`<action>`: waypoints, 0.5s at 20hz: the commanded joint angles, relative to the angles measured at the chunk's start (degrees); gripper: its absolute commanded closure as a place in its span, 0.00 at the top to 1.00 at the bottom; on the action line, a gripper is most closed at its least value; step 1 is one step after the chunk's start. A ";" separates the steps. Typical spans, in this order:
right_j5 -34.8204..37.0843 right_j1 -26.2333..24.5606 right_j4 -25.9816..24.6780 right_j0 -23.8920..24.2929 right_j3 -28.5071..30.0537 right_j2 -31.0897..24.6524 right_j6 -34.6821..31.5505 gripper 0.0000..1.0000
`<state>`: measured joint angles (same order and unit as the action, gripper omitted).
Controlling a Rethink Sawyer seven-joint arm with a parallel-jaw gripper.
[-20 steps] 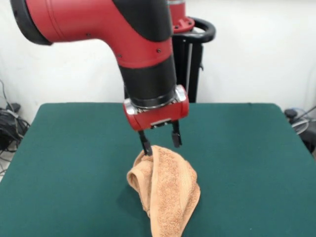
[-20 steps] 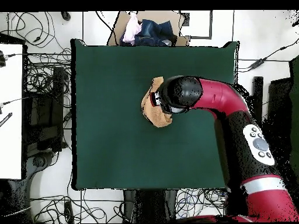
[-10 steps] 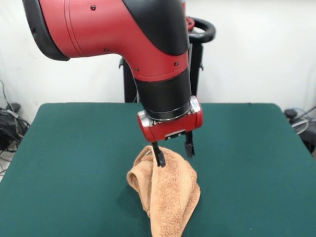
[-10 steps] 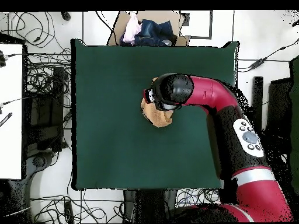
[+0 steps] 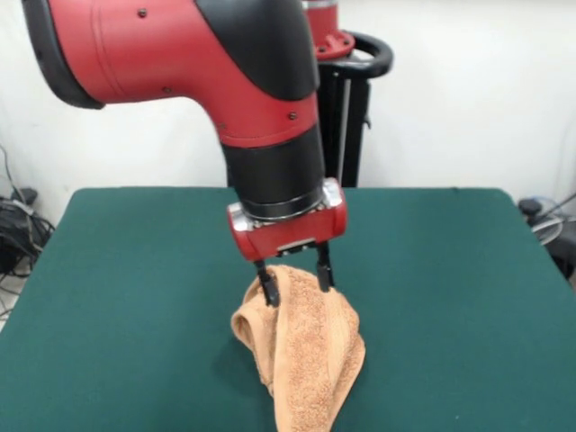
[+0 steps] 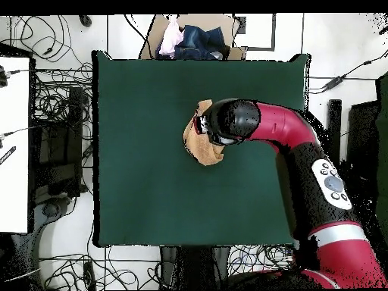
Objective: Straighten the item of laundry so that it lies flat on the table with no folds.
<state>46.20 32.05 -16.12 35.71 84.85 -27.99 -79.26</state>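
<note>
The towel (image 5: 301, 355) lies bunched and folded on the green desk (image 5: 450, 297), a little toward the front-view camera from the desk's middle; from above, the towel (image 6: 198, 144) sits just above the centre of the desk (image 6: 144, 182), partly hidden under the arm. It forms a crumpled heap, widest at its upper part and narrowing to a point toward the picture's bottom edge in the front view, with a rolled fold along its left side. The claw (image 5: 295, 281) hangs over the top of the heap, its two black fingers (image 5: 268, 286) spread apart and their tips down at the cloth's upper ridge, one at the left fold and one nearer the middle; nothing is pinched between them. The red and black arm (image 5: 243, 99) comes down onto the claw from above. In the overhead view the wrist covers the claw (image 6: 203, 127). Beyond the desk's top edge there, a cardboard box (image 6: 197, 36) holds a pile of clothes, and cables (image 6: 45, 114) lie over the floor at the left
</note>
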 commanded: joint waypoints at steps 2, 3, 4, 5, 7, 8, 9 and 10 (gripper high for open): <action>-3.91 1.51 -3.49 1.09 6.29 -0.88 1.63 1.00; -4.19 1.51 -3.53 1.20 6.61 -0.93 1.46 1.00; -4.48 1.41 -3.58 1.07 6.69 -0.92 1.15 1.00; -5.10 1.22 -3.66 0.94 6.87 -0.90 0.70 1.00; -6.85 0.61 -3.89 0.36 7.22 -0.64 -0.74 1.00; -7.82 0.30 -4.06 0.00 7.41 -0.38 -1.52 1.00; -8.76 0.02 -4.20 -0.30 7.58 -0.13 -2.21 1.00; -9.47 -0.32 -4.28 -0.72 7.45 0.16 -2.86 1.00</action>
<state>42.82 32.66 -16.11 37.10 86.91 -27.95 -79.26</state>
